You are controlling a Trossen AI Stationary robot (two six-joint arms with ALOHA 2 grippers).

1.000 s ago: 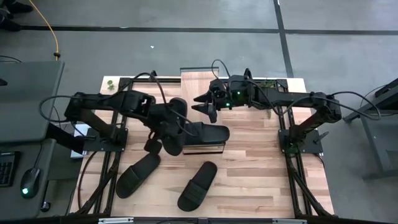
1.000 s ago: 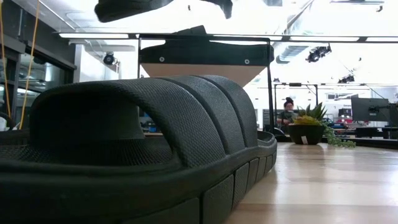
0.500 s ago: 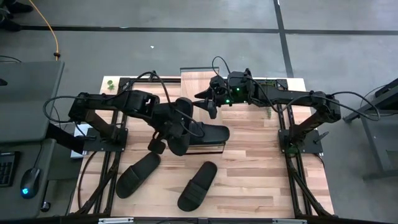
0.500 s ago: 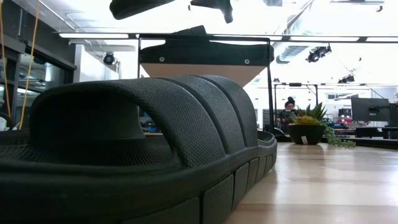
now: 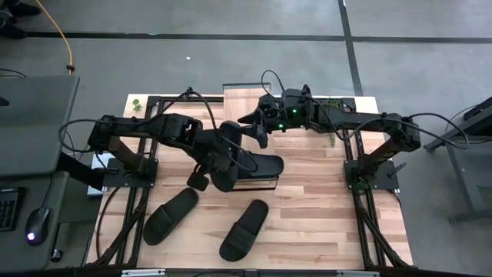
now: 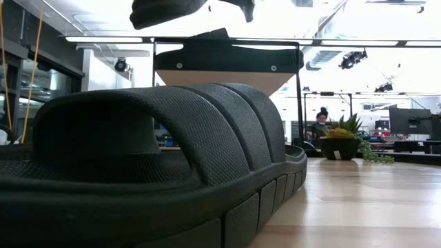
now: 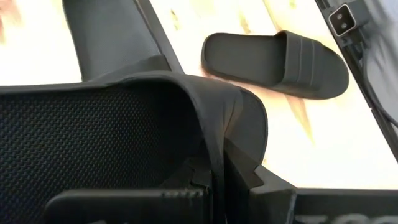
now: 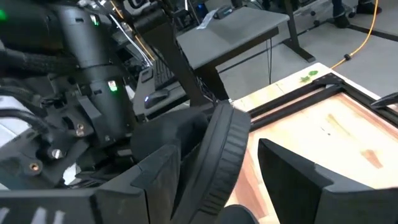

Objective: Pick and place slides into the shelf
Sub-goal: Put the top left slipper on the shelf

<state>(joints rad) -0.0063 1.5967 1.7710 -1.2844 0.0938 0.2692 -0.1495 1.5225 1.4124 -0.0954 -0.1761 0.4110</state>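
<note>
Above the shelf [image 5: 264, 181], at the table's centre, the left gripper [image 5: 217, 158] is gripping a slide [image 5: 223, 163] by its strap, likely to carry it beside the slide [image 5: 258, 165] already shelved. At twelve o'clock the right gripper [image 5: 255, 128] is waiting, fingers apart and empty, while two slides [image 5: 170, 215] are lying at six o'clock.

A slatted wooden tabletop [image 5: 323, 208] stands on a grey floor [image 5: 231, 61] crossed by dark lines. Beside it is a grey desk [image 5: 31, 115] with a computer mouse [image 5: 32, 235] and the corner of a keyboard [image 5: 6, 206]. A yellow cable [image 5: 68, 46] trails across the floor. At table height, a potted plant [image 6: 342, 140] sits on the tabletop, with a person [image 6: 318, 124] in the room behind.
</note>
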